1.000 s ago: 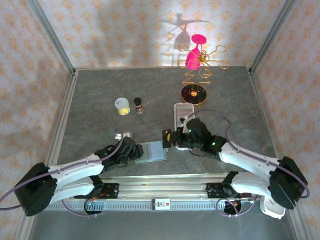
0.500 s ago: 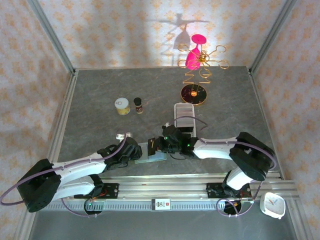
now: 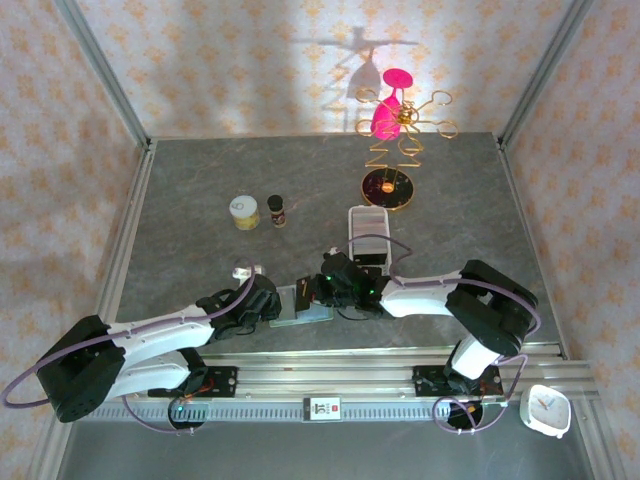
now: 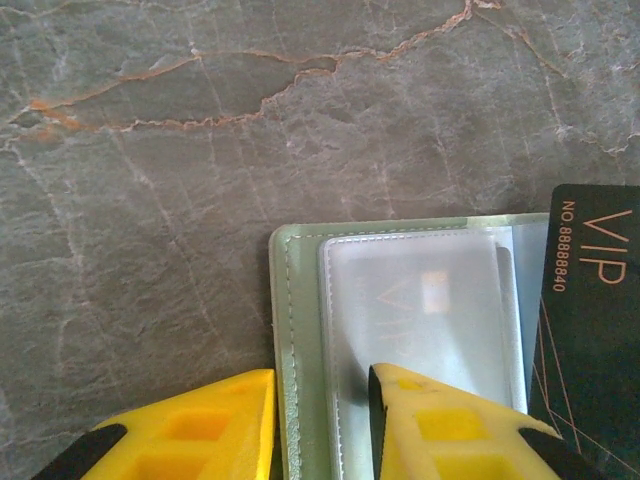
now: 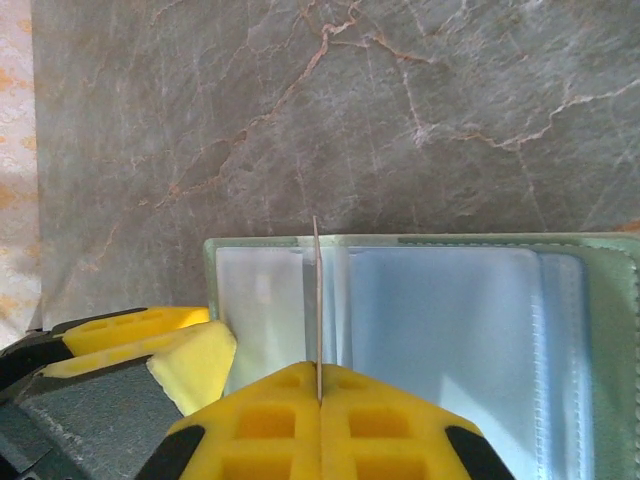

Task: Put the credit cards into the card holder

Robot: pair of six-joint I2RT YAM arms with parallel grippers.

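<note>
Right tool is clamped on a credit card, edge-up over the open card holder. Left tool straddles that holder's edge, slightly apart.

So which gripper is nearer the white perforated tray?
Right. The right gripper sits over the card holder, near-left of the white tray; the left gripper is farther, at the holder's left edge.

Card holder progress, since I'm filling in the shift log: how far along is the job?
Done: one silvery card looks seated in a clear sleeve of the open card holder. In hand: the right gripper is shut on a black card, held on edge over the sleeves, while the left gripper straddles the holder's edge. Left: sliding that black card in, then the black cards still in the white tray.
</note>
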